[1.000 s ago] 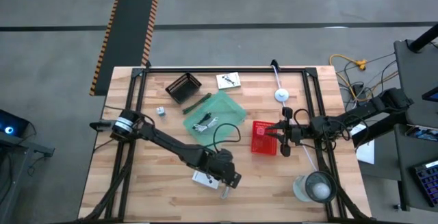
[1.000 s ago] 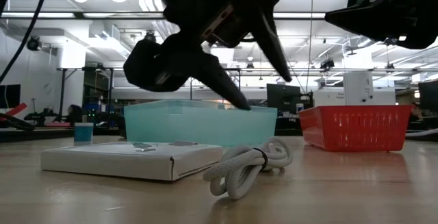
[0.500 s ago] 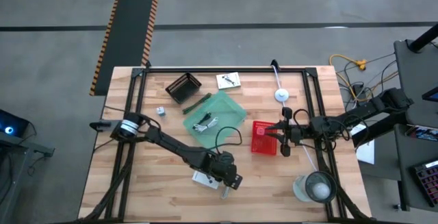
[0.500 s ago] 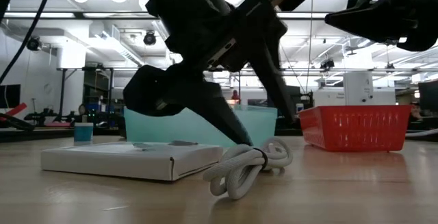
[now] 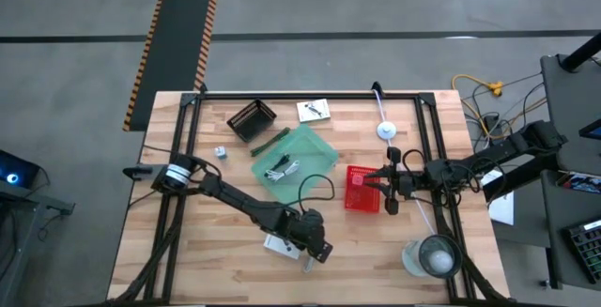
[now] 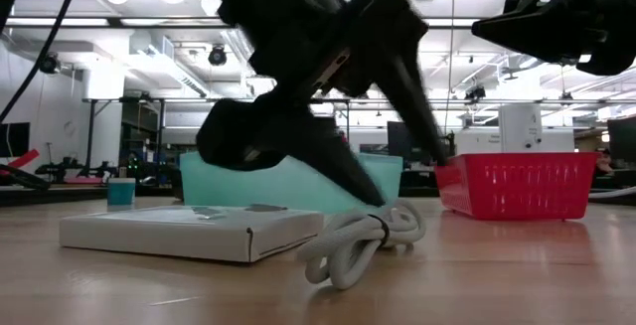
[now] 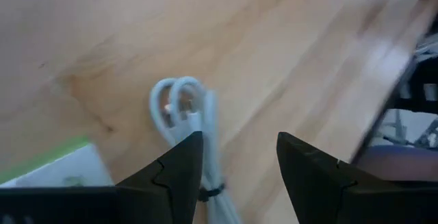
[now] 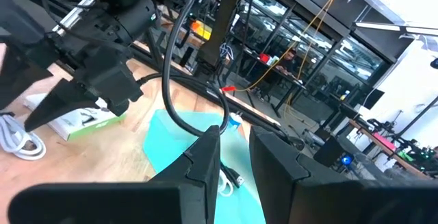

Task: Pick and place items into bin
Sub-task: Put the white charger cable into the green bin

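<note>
Your left gripper (image 7: 236,157) is just above the white coiled cable (image 7: 195,125), fingers spread; your right gripper (image 5: 389,177) looks nearly pressed together above the red basket (image 5: 361,189).

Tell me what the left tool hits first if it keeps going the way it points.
Most likely the white coiled cable: the left tool, fingers apart, points down at the wooden table with the cable beside one finger, slightly off the gap. The table lies right beneath.
</note>
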Controlling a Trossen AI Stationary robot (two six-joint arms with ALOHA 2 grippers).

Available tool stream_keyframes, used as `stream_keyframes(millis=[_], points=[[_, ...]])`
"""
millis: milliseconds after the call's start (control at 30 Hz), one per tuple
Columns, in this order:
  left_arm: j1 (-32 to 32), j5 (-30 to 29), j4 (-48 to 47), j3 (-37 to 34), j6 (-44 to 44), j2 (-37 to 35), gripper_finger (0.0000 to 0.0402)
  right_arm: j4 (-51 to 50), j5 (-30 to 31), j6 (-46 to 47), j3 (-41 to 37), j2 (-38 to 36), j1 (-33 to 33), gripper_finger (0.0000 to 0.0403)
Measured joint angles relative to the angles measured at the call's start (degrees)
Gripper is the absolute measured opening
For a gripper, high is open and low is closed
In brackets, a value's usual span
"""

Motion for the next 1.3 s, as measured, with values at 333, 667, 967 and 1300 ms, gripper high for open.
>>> stream_keyframes(millis=[333, 667, 967, 1300], points=[[0.63, -0.05, -0.84, -1.26, -0.24, 0.03, 0.0171, -0.08, 0.01, -0.02, 0.0, 0.0, 0.01, 0.0068], [1.34, 1.14, 0.27, -4.47, -2.14, -0.19, 0.0171, -0.08, 0.01, -0.02, 0.0, -0.02, 0.0, 0.0068], [1.94, 1.59, 0.08, -4.58, -1.77, -0.19, 0.0165, -0.08, -0.01, -0.02, 0.0, 0.0, -0.01, 0.0068], [2.34, 3.51, -0.37, -4.71, -1.52, -0.08, 0.0051, -0.08, -0.01, -0.02, 0.0, -0.02, 0.01, 0.0068]])
